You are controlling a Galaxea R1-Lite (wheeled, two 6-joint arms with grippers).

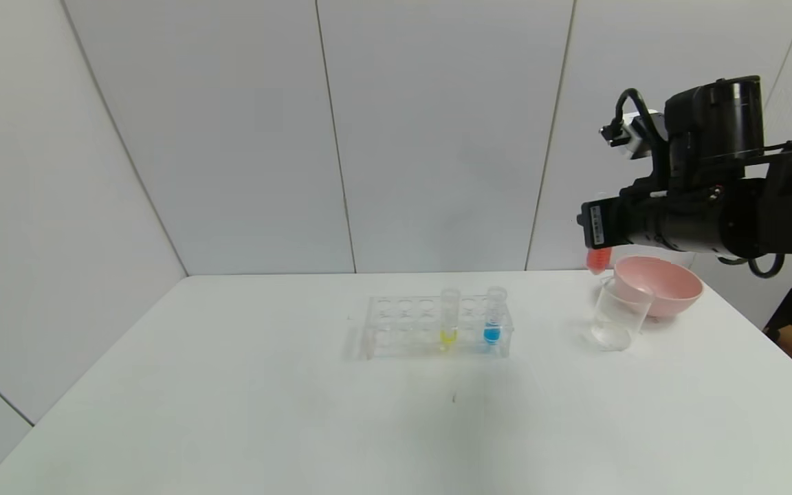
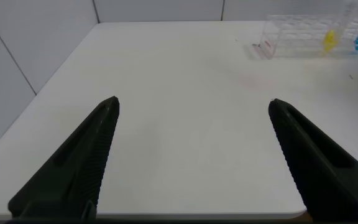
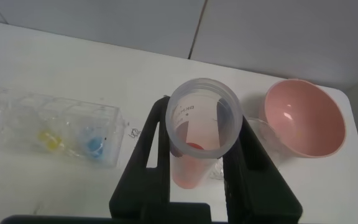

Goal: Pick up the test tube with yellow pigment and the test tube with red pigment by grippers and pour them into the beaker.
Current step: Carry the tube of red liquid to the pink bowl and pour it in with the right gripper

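My right gripper is shut on the test tube with red pigment, holding it near its rim with the orange-red bottom hanging down. It hangs in the air just above the far rim of the clear beaker. The right wrist view looks down into the tube's open mouth, and the beaker is partly hidden behind a finger. The test tube with yellow pigment stands upright in the clear rack. My left gripper is open and empty over the table's near left part, out of the head view.
A blue-liquid tube stands in the rack to the right of the yellow one. A pink bowl sits right behind the beaker, close to the table's right edge. The white table meets the wall at the back.
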